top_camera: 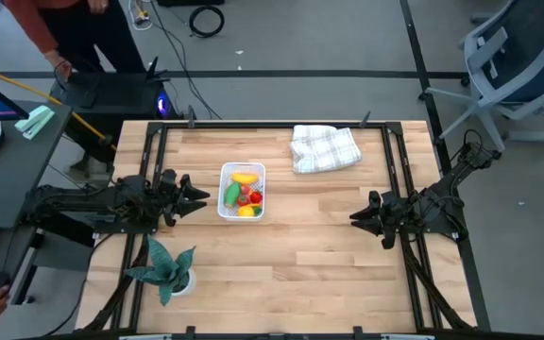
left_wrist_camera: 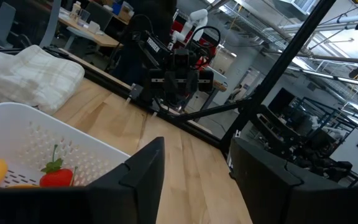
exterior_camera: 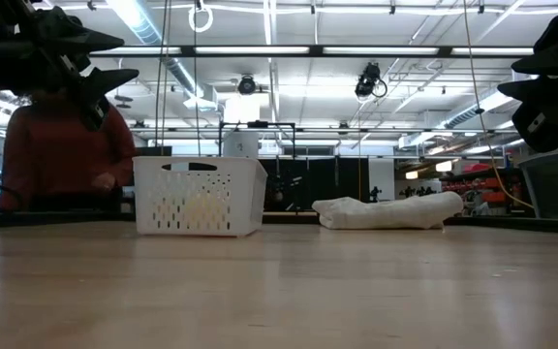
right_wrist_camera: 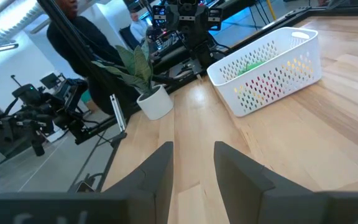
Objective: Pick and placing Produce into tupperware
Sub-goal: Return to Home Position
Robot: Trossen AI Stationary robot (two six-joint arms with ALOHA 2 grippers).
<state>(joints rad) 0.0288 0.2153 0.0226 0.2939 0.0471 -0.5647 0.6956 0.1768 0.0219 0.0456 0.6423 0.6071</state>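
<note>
Produce fills the tupperware on the tabletop. Left pincer hangs nearer, at its 9 o'clock, and right pincer farther, at 3. Both are open and empty.

High cam looks straight down on the surface; low cam sits level at 6 o'clock facing 12; every view catches the tupperware.

A grey floor surrounds the wooden worktable; a blue-grey office chair stands beyond one corner; a coiled black cable lies on the floor; long light strips run overhead.
</note>
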